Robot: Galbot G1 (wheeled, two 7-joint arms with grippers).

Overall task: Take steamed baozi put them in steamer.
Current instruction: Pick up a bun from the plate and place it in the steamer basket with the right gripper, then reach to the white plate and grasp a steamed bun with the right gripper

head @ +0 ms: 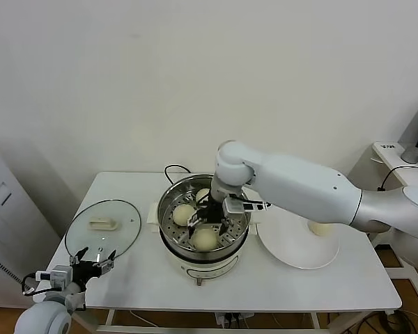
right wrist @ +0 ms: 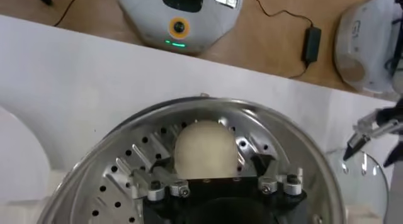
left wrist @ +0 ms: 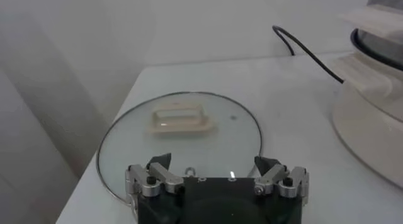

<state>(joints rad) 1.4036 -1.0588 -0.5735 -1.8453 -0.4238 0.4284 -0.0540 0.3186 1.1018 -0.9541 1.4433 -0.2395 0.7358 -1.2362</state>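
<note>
R gripper (head: 210, 221) is down inside the steamer (head: 168, 209), arm reaching in from the right side of the table (head: 279, 285). Wrist cam shows its fingers (right wrist: 154, 180) spread wide w/ a baozi (right wrist: 203, 148) sitting on the perforated tray (right wrist: 119, 181) btwn and just beyond them, apart from the pads, so the claw is open and holding nothing. Head cam: three baozi in the pot. One at the near side (head: 204, 239), one on the left (head: 184, 213), one at the far side (head: 203, 195) partly hidden behind the wrist. A fourth baozi (head: 321, 228) sits on the white plate (head: 292, 254), right of the steamer, at the plate's far-right part.

L gripper (head: 93, 264) is parked low at the table's near-left corner, fingers (left wrist: 156, 175) apart and empty, just at the near edge of the glass lid (head: 125, 219). Lid lies flat on the table left of the steamer, white handle (left wrist: 179, 117) up. Black cord (head: 173, 169) loops on the table behind the pot.
</note>
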